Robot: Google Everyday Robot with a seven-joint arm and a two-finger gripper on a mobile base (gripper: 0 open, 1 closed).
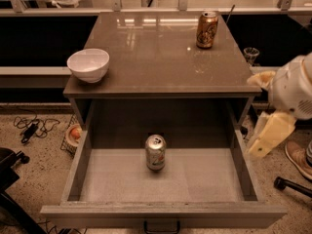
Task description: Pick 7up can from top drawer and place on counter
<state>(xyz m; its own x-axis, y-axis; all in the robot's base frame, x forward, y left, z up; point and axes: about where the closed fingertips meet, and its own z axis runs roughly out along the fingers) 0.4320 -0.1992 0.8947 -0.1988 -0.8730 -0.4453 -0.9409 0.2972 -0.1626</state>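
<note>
The fingers (271, 133) look spread apart with nothing between them. The gripper (254, 115) hangs off to the right of the cabinet, outside the drawer (209, 179) wall and about level with the tabletop (156, 57) edge. It's well apart from the can, so the grab hasn't started imo.

The 7up can (155, 152) stands upright on the drawer floor, roughly centred side to side and toward the back, with bare floor all around it. The drawer is pulled out, so there's open room above the can.

If I were driving this, I'd swing the gripper in over the right drawer wall first, then come down on the can from above. Reaching in sideways looks worse, since the side wall is in the way and the tabletop overhang sits just behind the can. Put a finger on either side of the can body, go low enough to catch the middle and not just the rim, then squeeze. It's a light round can, so an off-centre pinch would probably tip it.

Up top there's a gold can (207, 29) at the back right and a white bowl (88, 65) on the left edge. There's plenty of room between them for the drop-off, just don't mix up the cans.
</note>
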